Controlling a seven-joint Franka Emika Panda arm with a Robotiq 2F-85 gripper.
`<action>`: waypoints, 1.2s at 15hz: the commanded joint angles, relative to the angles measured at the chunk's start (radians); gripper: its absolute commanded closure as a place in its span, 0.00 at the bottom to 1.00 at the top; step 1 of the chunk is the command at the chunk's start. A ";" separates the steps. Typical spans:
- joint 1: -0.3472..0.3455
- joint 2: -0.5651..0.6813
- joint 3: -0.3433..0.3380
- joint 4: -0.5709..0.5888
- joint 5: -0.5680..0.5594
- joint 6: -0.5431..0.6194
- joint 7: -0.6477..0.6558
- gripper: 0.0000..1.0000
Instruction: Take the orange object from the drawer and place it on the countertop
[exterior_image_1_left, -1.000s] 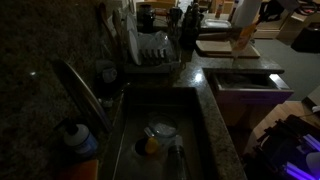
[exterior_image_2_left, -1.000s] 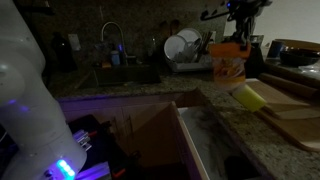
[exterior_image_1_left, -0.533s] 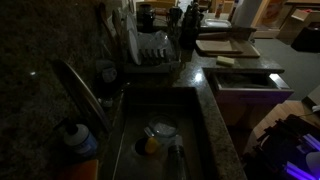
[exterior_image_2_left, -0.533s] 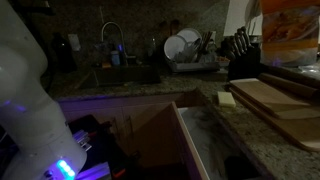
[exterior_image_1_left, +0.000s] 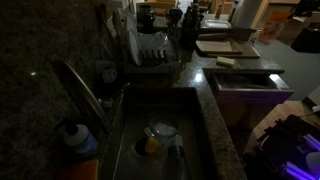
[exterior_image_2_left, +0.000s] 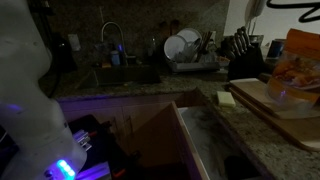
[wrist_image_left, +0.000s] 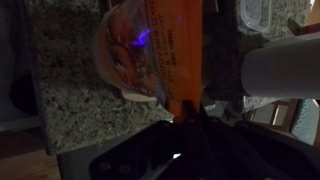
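The orange object is an orange snack bag (exterior_image_2_left: 294, 66), hanging upright at the far right over the wooden cutting boards (exterior_image_2_left: 268, 99) on the granite countertop (exterior_image_2_left: 250, 135). In the wrist view the bag (wrist_image_left: 150, 45) fills the middle above speckled granite (wrist_image_left: 80, 100). My gripper (wrist_image_left: 187, 112) is shut on the bag's edge, its dark fingers pinching the orange strip. The open drawer shows in both exterior views (exterior_image_2_left: 200, 140) (exterior_image_1_left: 245, 80). The scene is very dark.
A sink (exterior_image_1_left: 160, 135) with dishes, a faucet (exterior_image_2_left: 108, 40), and a dish rack with plates (exterior_image_2_left: 185, 50) stand along the counter. A knife block (exterior_image_2_left: 243, 55) stands behind the boards. A yellow sponge (exterior_image_2_left: 226, 98) lies near the counter edge. A white cylinder (wrist_image_left: 280, 70) is beside the bag.
The bag moved right along the counter, rose to the top of the frame, and now hangs lower over the cutting boards at the far right. It stays gripped.
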 joint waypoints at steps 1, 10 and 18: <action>-0.044 0.073 0.016 0.079 0.070 -0.099 0.041 0.99; -0.005 0.121 0.004 0.063 -0.281 -0.112 0.166 0.99; -0.017 0.148 0.028 0.038 -0.296 -0.138 0.157 0.99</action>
